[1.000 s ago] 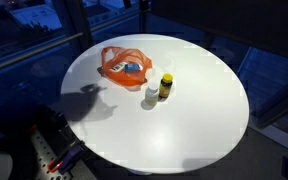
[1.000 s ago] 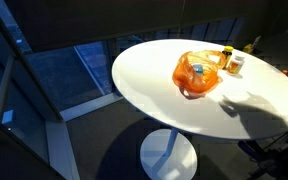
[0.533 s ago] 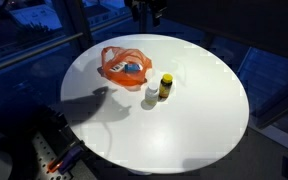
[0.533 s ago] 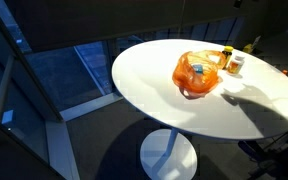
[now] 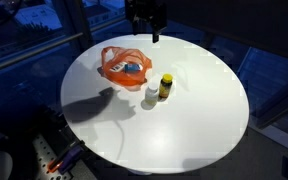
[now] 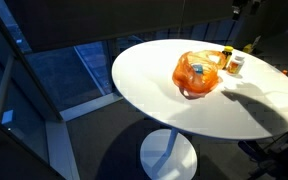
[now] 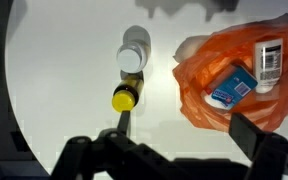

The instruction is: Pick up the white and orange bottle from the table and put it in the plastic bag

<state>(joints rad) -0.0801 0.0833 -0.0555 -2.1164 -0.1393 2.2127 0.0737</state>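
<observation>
The white bottle [image 5: 151,97] stands upright on the round white table [image 5: 194,110], touching or just beside a yellow-capped bottle [image 5: 165,86]. Both show in the wrist view, the white bottle [image 7: 134,50] and the yellow-capped one [image 7: 126,97], and in an exterior view [image 6: 237,63]. The orange plastic bag [image 5: 119,68] lies open next to them and holds a blue-white packet [image 7: 232,90] and a small labelled bottle [image 7: 270,62]. My gripper [image 5: 149,28] hangs high above the table's far side, open and empty; its fingers [image 7: 174,145] frame the bottom of the wrist view.
The table edge [image 6: 134,95] drops to a dark floor with a white pedestal base [image 6: 169,155]. Glass walls stand behind the table. Cables and equipment [image 5: 54,155] sit below its near side.
My gripper has come down into the top of an exterior view. Its shadow on the table has shifted. The bottles and the bag have not moved.
</observation>
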